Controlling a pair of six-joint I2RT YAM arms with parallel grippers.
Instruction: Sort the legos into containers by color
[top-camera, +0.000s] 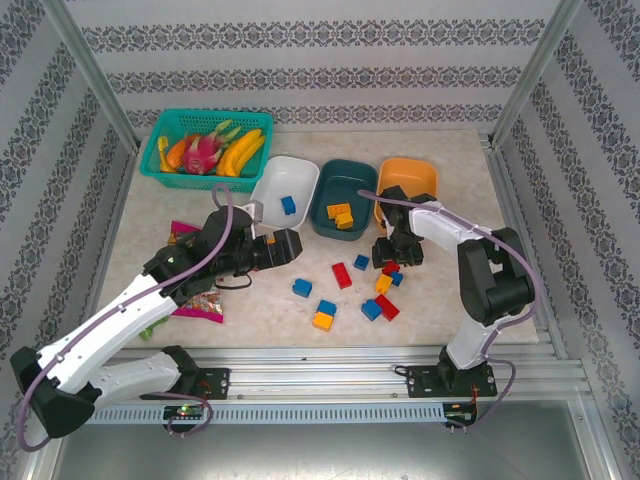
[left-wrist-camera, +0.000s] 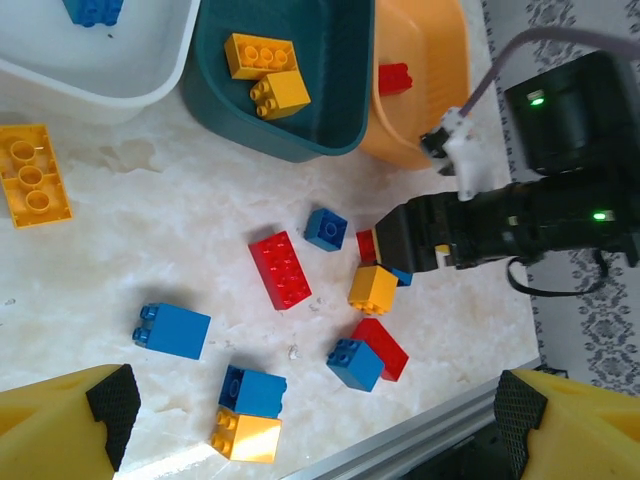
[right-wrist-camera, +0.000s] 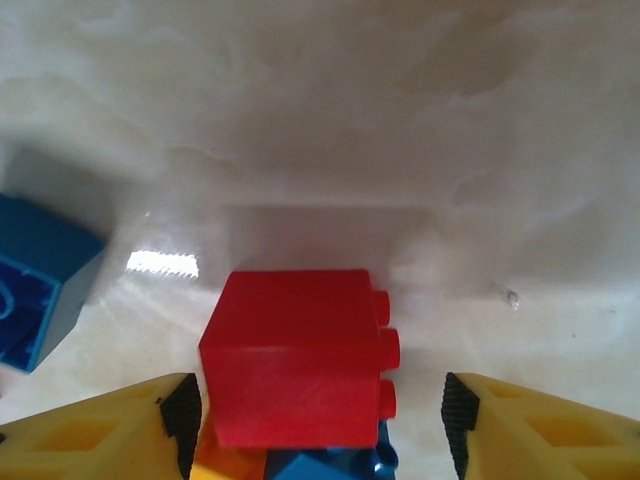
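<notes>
Three dishes stand in a row at the back: white (top-camera: 275, 180) with a blue brick (top-camera: 288, 204), dark teal (top-camera: 345, 185) with yellow bricks (top-camera: 342, 215), orange (top-camera: 410, 175) with a red brick (left-wrist-camera: 395, 78). Several loose legos lie in front of them, among them a long red one (top-camera: 342, 275) and a blue-on-yellow pair (top-camera: 324, 315). My right gripper (right-wrist-camera: 320, 415) is down on the table astride a red brick (right-wrist-camera: 290, 350), open, with a gap at the studded side. My left gripper (top-camera: 290, 245) hovers open and empty left of the pile, a yellow brick (left-wrist-camera: 35, 175) lying beside it.
A teal mesh basket of fruit (top-camera: 205, 140) sits at the back left. A colourful candy bag (top-camera: 200, 305) lies under the left arm. The metal rail (top-camera: 330, 375) runs along the near table edge, close to the nearest bricks.
</notes>
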